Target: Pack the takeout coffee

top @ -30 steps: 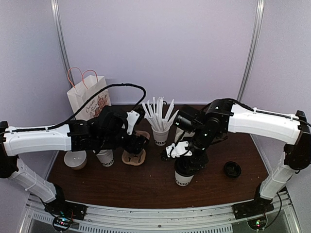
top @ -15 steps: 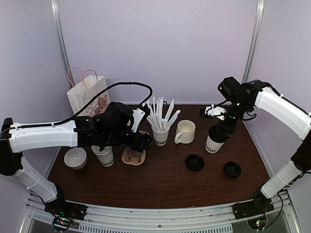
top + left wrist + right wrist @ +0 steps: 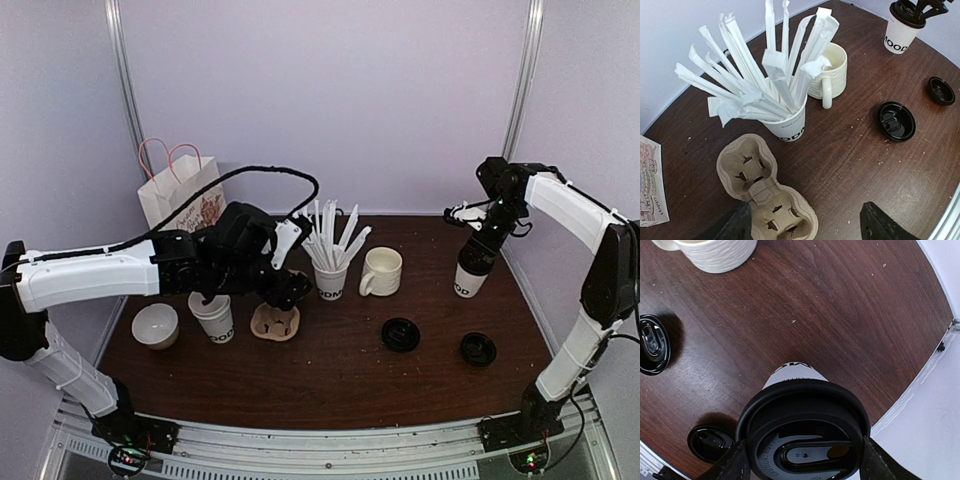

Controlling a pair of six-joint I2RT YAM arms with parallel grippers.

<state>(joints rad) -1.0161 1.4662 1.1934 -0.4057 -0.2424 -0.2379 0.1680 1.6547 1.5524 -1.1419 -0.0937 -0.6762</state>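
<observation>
One takeout coffee cup point(image 3: 468, 274), white with black lettering and a black lid point(image 3: 805, 432), stands upright near the table's right edge. My right gripper point(image 3: 481, 244) is shut on its lid from above, and its fingers point(image 3: 736, 466) press both sides of the rim. A second white cup point(image 3: 218, 318) stands at the left with no lid on it. My left gripper point(image 3: 805, 230) is open and empty, well above a brown cardboard two-cup carrier point(image 3: 765, 192). The carrier also shows in the top view point(image 3: 275, 322).
Two loose black lids point(image 3: 400, 334) point(image 3: 478, 348) lie at the front right. A cup of white sticks point(image 3: 330, 272) and a cream mug point(image 3: 382, 270) stand mid-table. A white bowl point(image 3: 155, 325) and a paper bag point(image 3: 180, 200) are at the left. The table edge point(image 3: 927, 365) is close to the held cup.
My right arm carried the lidded cup from the front middle to the back right. A loose lid now shows where it stood. My left gripper shifted slightly over the carrier.
</observation>
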